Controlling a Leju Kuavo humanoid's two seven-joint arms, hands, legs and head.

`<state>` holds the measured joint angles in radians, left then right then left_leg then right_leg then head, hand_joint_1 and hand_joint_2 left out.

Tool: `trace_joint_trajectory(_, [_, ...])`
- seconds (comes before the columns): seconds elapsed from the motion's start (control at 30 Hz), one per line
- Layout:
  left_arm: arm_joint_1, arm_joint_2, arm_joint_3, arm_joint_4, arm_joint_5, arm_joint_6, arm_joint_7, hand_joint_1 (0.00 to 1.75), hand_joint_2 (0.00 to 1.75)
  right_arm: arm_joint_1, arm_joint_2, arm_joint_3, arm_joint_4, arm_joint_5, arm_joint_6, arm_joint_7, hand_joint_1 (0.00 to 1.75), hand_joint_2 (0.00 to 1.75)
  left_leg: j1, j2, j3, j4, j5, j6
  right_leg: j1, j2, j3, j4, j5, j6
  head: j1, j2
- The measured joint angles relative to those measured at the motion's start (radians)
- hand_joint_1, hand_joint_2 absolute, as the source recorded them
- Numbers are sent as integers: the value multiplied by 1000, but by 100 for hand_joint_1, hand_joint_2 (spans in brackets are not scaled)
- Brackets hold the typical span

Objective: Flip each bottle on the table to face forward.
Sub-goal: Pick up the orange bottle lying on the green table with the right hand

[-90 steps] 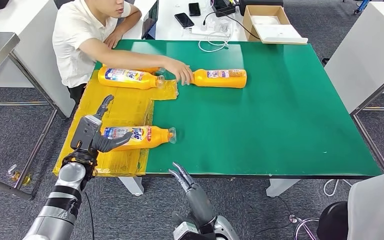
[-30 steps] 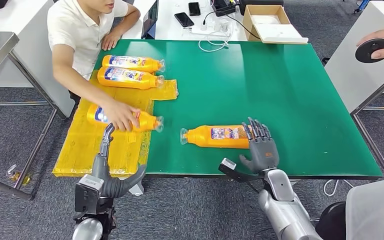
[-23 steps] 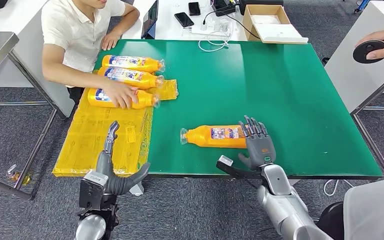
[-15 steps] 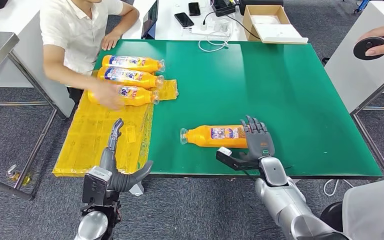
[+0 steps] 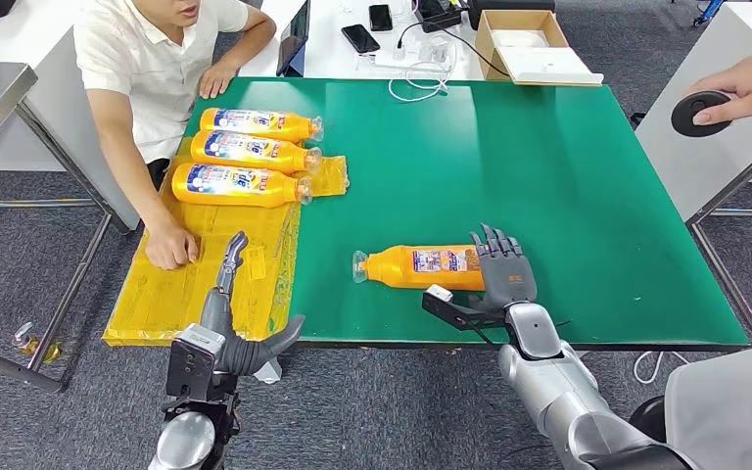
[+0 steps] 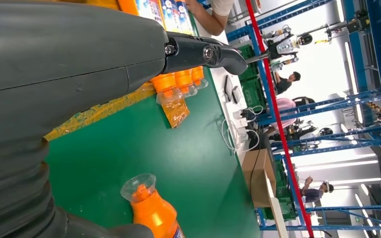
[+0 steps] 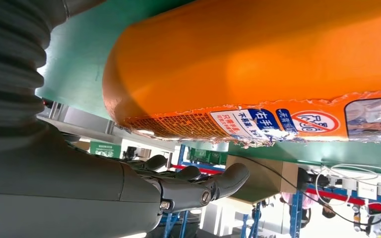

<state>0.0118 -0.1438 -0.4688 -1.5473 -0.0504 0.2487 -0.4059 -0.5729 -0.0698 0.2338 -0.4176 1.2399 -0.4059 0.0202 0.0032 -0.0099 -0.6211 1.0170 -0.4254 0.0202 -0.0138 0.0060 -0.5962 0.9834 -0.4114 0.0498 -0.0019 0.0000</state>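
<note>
Head view: an orange bottle (image 5: pixel 421 266) lies on its side on the green desk (image 5: pixel 548 196), just below the middle of the frame, its clear cap pointing toward the left edge and a small-print label facing up. The right hand (image 5: pixel 502 279) stands at the bottle's base end with its fingers straight and spread upward behind it and the thumb reaching out low in front; it looks released rather than clenched, and whether the fingers touch the bottle cannot be told. In the right wrist view the same bottle's orange side and torn label edge sit close beside the fingers (image 7: pixel 198 191).

At the lower left of the frame the left hand (image 5: pixel 230 323) hangs off the near desk edge, fingers apart, holding nothing, over a yellow sheet (image 5: pixel 206 274). Three more bottles (image 5: pixel 250 154) lie side by side at the upper left on that sheet, caps pointing right, front labels up. A person's fist (image 5: pixel 171 248) rests on the sheet just left of the left hand. At the right edge another person's hand (image 5: pixel 744 90) holds a dark round object (image 5: pixel 697 111).
</note>
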Motion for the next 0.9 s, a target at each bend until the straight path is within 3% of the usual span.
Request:
trace_joint_trajectory(0.3, [-8, 0, 0, 3, -3, -15, 12, 0, 175, -28, 4, 10, 11, 30, 62, 88, 0, 175, 0, 0, 0, 0, 0, 0, 0, 0, 0, 0, 0, 0, 0, 0])
trace_joint_trajectory(0.43, [-21, 0, -1, 10, -5, -27, 17, 0, 175, -49, 4, 16, 19, 29, 108, 89, 3, 175, 0, 0, 0, 0, 1, 0, 0, 0, 0, 0, 0, 0, 0, 0])
trace_joint_trajectory(0.57, [-36, 0, -3, 23, 0, -38, 22, 0, 175, -61, 7, 8, 30, -31, 173, 47, 168, 175, 0, 0, 0, 0, 1, 0, 0, 0, 0, 0, 0, 0, 0, 0])
trace_joint_trajectory(0.63, [-46, 0, -6, 34, 9, -41, 23, 0, 175, -62, 8, -4, 37, -65, 211, 23, 175, 175, 0, 0, 1, 0, 1, 0, 0, 0, 0, 0, 0, 0, 0, 0])
trace_joint_trajectory(0.9, [-75, 1, -18, 70, 28, -54, 23, 0, 175, -65, 6, -30, 64, -89, 246, -4, 165, 175, 0, 0, 3, 0, 1, 0, 0, 0, 2, 0, 0, 0, 0, 0])
